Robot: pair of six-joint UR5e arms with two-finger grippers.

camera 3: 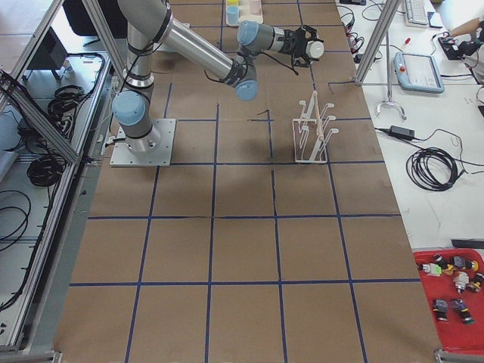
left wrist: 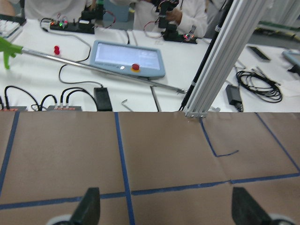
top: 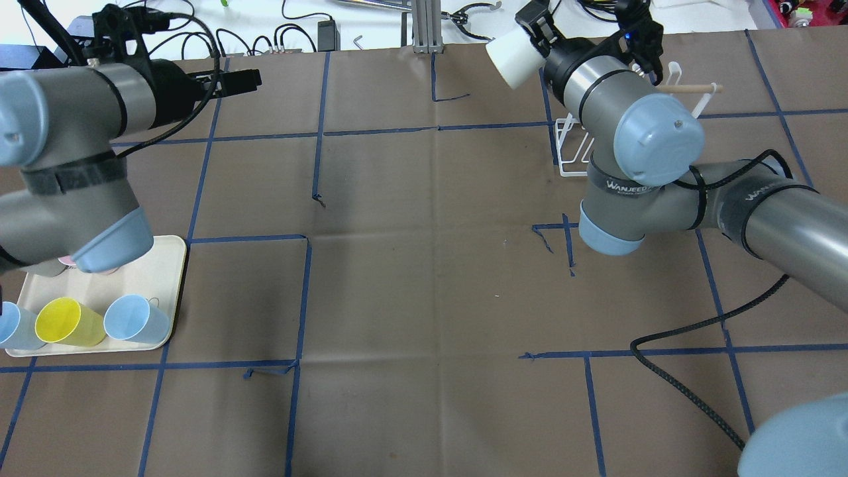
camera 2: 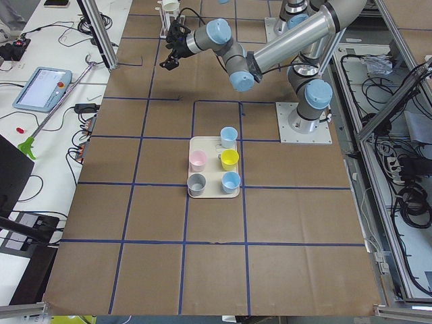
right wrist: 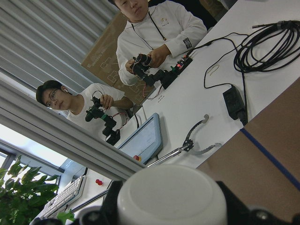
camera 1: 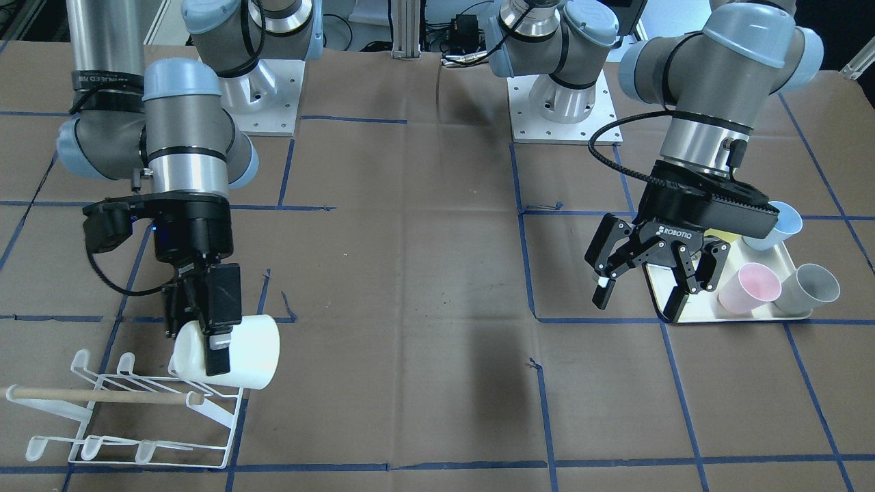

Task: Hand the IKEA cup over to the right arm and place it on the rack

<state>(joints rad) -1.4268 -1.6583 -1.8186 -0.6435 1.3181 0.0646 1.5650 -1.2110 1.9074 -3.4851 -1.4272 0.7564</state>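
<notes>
My right gripper (camera 1: 205, 335) is shut on a white IKEA cup (camera 1: 243, 352), gripping its wall near the rim. The cup lies on its side in the air, high over the table and off to the side of the white wire rack (camera 1: 130, 410). The cup does not touch the rack. In the overhead view the cup (top: 513, 56) sticks out past the right wrist, with part of the rack (top: 573, 149) below the arm. The cup's base shows at the bottom of the right wrist view (right wrist: 171, 201). My left gripper (camera 1: 639, 301) is open and empty high over the table, well clear of the tray.
A cream tray (camera 1: 690, 311) under the left arm holds pink (camera 1: 748, 288), grey (camera 1: 810, 288), blue (camera 1: 776, 225) and yellow (top: 66, 321) cups. The table is brown paper with a blue tape grid. Operators, cables and an aluminium post (left wrist: 220, 61) are beyond the far edge.
</notes>
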